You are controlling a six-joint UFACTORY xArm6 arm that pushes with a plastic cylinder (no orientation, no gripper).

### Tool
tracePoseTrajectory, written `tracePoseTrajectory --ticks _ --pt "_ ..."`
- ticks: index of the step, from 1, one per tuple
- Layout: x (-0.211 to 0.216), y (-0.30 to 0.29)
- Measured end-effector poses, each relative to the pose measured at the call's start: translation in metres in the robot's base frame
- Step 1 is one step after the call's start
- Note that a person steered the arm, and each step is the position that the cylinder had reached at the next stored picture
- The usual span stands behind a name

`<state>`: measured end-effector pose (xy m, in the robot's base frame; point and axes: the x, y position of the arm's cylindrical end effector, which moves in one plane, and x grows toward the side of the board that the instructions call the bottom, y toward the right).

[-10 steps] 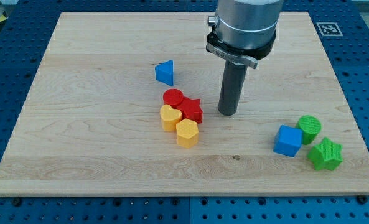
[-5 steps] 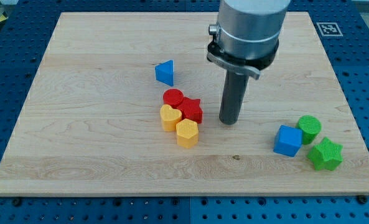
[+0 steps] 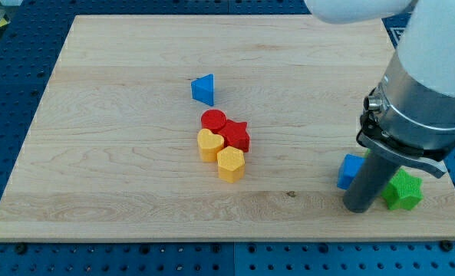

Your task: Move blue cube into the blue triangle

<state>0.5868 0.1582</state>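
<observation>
My tip (image 3: 358, 208) has jumped right, now partly covering the blue cube (image 3: 351, 169).

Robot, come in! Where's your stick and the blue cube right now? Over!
My tip down beside blue cube, partly hiding it. Blue triangle far off toward view's upper left. Red and yellow blocks cluster near that path.

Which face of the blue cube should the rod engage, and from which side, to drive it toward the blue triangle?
Push on the blue cube at its right, lower face, coming from the view's bottom right, since the blue triangle lies up and to the view's left. My tip sits in front of the cube, hiding part of it, so contact cannot be told. The green star crowds that side.
</observation>
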Motion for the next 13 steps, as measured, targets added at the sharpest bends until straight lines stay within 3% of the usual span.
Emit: tracePoseTrajectory --ticks 3,5,9,13 --pt "-0.009 0.019" --pt "-0.040 0.005" --pt "-0.179 -0.004" --pt "-0.167 0.003"
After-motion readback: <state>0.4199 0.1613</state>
